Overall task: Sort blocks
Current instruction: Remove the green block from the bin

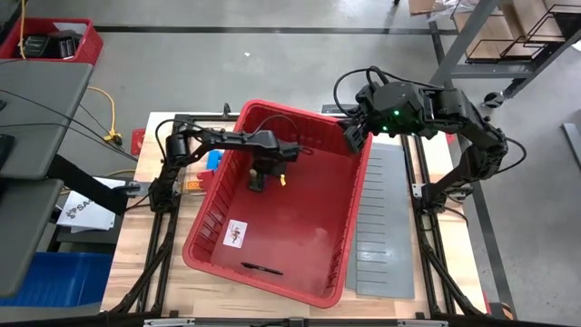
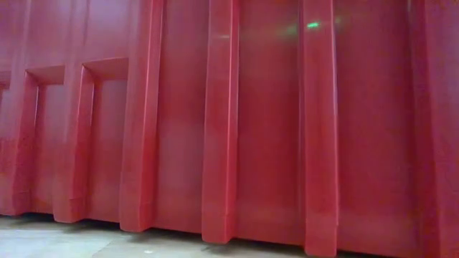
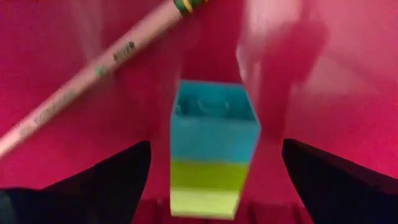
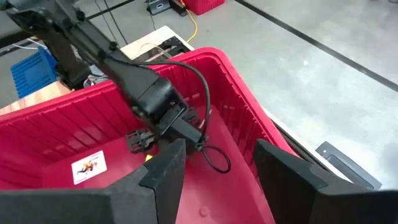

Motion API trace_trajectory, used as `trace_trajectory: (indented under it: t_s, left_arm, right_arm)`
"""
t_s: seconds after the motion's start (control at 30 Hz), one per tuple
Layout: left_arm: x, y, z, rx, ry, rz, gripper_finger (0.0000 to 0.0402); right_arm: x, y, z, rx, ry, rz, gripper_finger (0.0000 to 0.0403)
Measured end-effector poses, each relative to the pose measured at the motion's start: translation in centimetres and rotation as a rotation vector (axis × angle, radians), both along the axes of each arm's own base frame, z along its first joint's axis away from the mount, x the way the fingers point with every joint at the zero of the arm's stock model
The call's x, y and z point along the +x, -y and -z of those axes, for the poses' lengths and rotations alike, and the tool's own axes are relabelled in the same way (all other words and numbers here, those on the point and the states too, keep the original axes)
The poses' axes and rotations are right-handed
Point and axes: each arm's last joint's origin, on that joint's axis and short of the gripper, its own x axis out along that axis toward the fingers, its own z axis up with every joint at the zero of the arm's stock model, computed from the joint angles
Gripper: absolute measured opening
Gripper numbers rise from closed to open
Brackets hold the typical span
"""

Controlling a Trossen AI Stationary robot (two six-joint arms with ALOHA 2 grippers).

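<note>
In the left wrist view a blue block is stacked on a yellow-green block, standing on the floor of the red bin. My left gripper reaches down into the bin. It is open, with one finger on either side of the stack and apart from it. A pink pencil lies slantwise beside the stack. My right gripper is open and empty above the bin's far right corner.
The bin's red wall fills the low view. A grey slotted divider sheet lies right of the bin. A white sticker and a dark thin thing are on the bin floor. Blue and orange things lie left of the bin.
</note>
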Motion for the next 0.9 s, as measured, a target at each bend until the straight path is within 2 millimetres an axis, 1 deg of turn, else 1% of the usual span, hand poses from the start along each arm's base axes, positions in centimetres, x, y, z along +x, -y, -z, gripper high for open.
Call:
trace_trajectory:
  t_s: [0.1, 0.17, 0.27, 0.33, 0.4, 0.47, 0.5, 0.53, 0.63, 0.7, 0.73, 0.8, 0.9]
  left_arm:
    - [0.2, 0.2, 0.7, 0.015, 0.041, 0.005, 0.0356]
    - [0.1, 0.4, 0.9, 0.027, 0.037, -0.016, 0.0351]
    - [-0.1, 1.1, 1.0, 0.040, 0.021, -0.071, 0.0318]
    - [0.0, 1.7, 0.9, 0.051, 0.013, -0.101, 0.0274]
    - [0.1, 2.3, 0.6, 0.049, 0.014, -0.106, 0.0215]
    - [0.3, 2.9, -0.1, 0.048, 0.046, -0.109, 0.0146]
    - [0.4, 3.2, -0.7, 0.049, 0.067, -0.112, 0.0124]
    - [0.4, 3.5, -1.5, 0.043, 0.083, -0.116, 0.0129]
    - [0.1, 4.3, -4.4, 0.004, 0.145, -0.169, 0.0130]
    - [-0.4, 4.9, -7.1, -0.014, 0.216, -0.207, 0.0130]
    - [-1.0, 5.3, -8.8, -0.012, 0.263, -0.225, 0.0130]
    - [-2.6, 6.2, -12.5, 0.000, 0.379, -0.277, 0.0130]
    - [-6.1, 7.4, -17.4, 0.049, 0.558, -0.386, 0.0130]
  right_arm:
    - [0.0, 0.0, 0.0, -0.002, 0.000, 0.003, 0.0186]
    - [0.0, 0.0, 0.0, 0.003, 0.003, 0.008, 0.0186]
    - [0.0, 0.0, 0.0, 0.005, 0.004, 0.009, 0.0186]
    - [0.0, 0.0, 0.0, 0.010, 0.008, 0.014, 0.0186]
    - [0.0, 0.0, 0.0, 0.013, 0.013, 0.020, 0.0186]
    - [0.0, 0.0, 0.0, 0.014, 0.013, 0.022, 0.0186]
    - [0.0, 0.0, 0.0, 0.019, 0.016, 0.027, 0.0186]
    - [0.0, 0.0, 0.0, 0.021, 0.018, 0.029, 0.0186]
    - [0.0, 0.0, 0.0, 0.036, 0.028, 0.043, 0.0186]
    - [0.0, 0.0, 0.0, 0.038, 0.029, 0.044, 0.0186]
    - [0.0, 0.0, 0.0, 0.038, 0.030, 0.045, 0.0186]
    - [0.0, 0.0, 0.0, 0.047, 0.037, 0.053, 0.0186]
    - [0.0, 0.0, -0.1, 0.052, 0.048, 0.058, 0.0186]
